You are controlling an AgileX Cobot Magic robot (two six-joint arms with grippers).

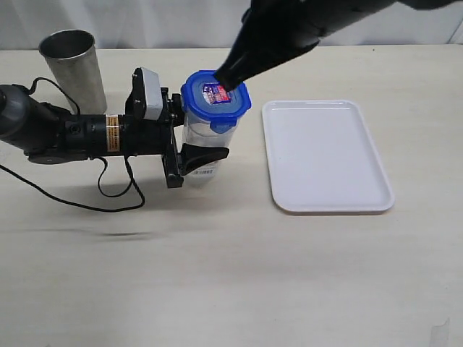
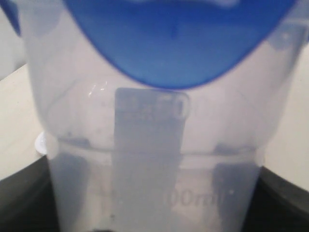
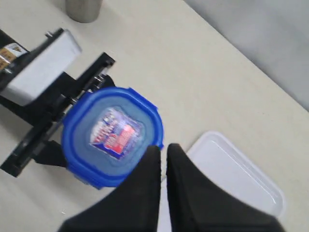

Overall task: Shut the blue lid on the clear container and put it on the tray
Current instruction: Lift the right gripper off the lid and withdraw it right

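My left gripper [image 1: 189, 131] was clamped on the clear container [image 1: 206, 139], one finger on either side of its lower body. The container was held upright above the table, long axis vertical and mouth upward, with the blue lid [image 1: 215, 95] seated flat on top, label up. I couldn't tell whether the tabs were latched. My right gripper [image 3: 163, 151] had its fingers pinched together on nothing, tip down at the lid's rim. The tray [image 1: 325, 155] lay beyond the container from my left gripper, apart from it.
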